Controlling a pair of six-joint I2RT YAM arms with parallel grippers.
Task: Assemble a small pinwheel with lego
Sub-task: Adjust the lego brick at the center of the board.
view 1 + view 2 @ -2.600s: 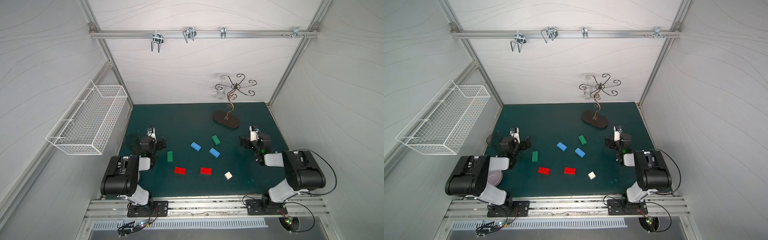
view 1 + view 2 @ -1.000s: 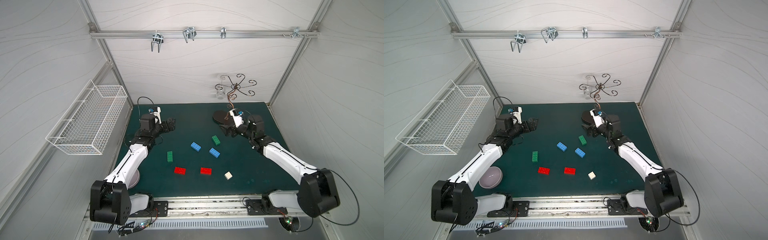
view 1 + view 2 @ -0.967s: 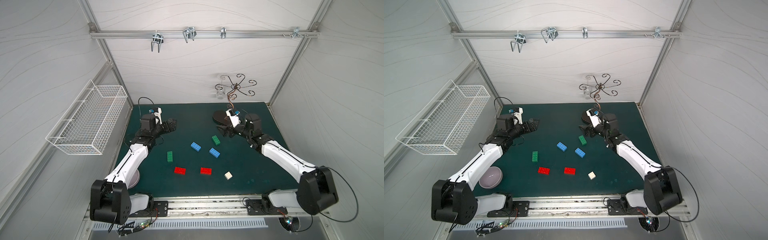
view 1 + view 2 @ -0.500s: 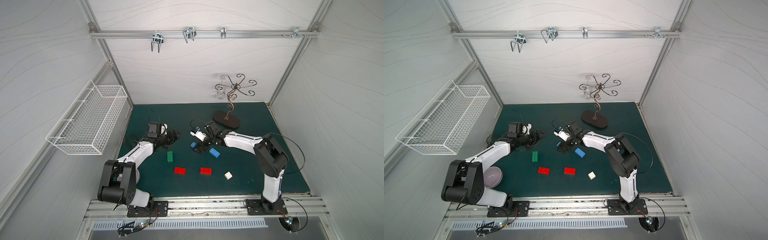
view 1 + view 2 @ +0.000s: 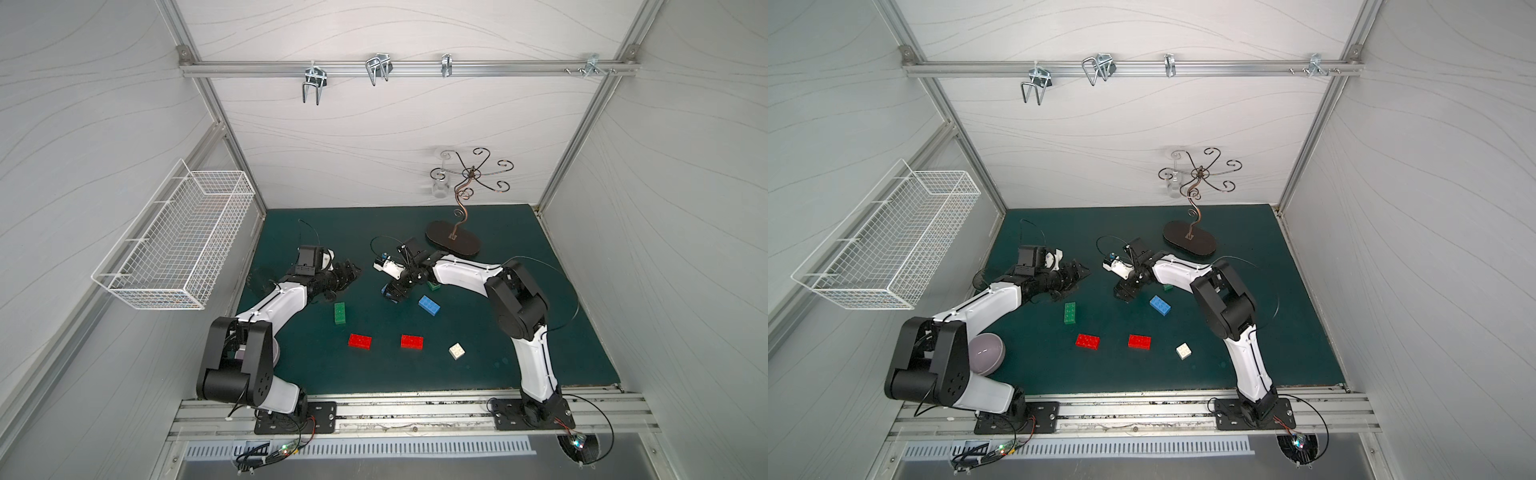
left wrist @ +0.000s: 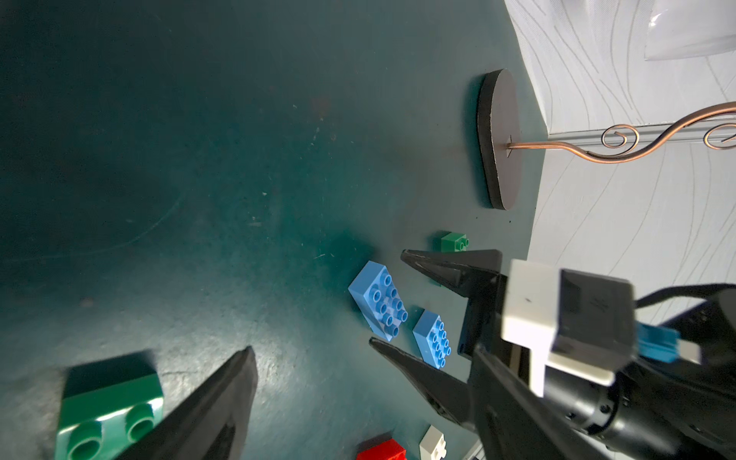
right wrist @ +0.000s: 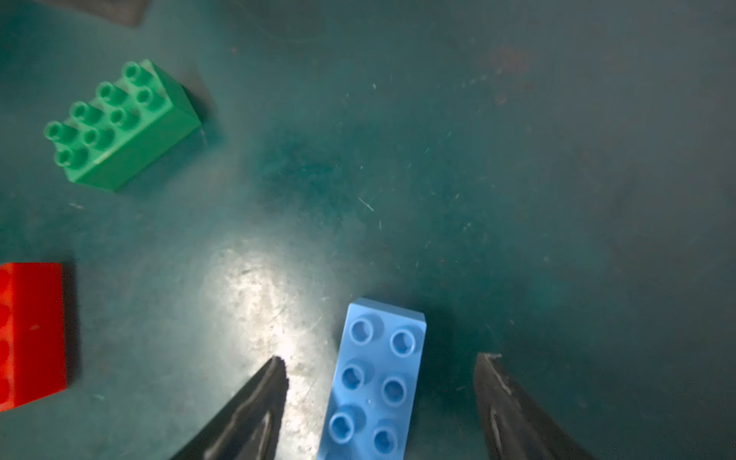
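Observation:
The lego bricks lie singly on the green mat and no pinwheel is in view. My right gripper (image 5: 393, 294) (image 7: 381, 359) is open and points down, with one blue brick (image 7: 378, 378) (image 6: 378, 300) between its fingers and a gap on each side. The other blue brick (image 5: 429, 305) lies just right of it. A green brick (image 5: 340, 312) (image 6: 107, 410) sits in front of my left gripper (image 5: 352, 275) (image 6: 363, 347), which is open and empty. A second green brick (image 5: 1168, 286) peeks out under the right arm. Two red bricks (image 5: 360, 341) (image 5: 412, 341) and the white brick (image 5: 456, 351) lie nearer the front.
The wire stand's dark oval base (image 5: 453, 244) stands behind the right gripper. A lilac bowl (image 5: 986, 349) sits by the left arm's base. A wire basket (image 5: 178, 245) hangs on the left wall.
Both arms have swung in towards the middle of the mat. The right gripper now straddles a blue brick, and its jaws have narrowed.

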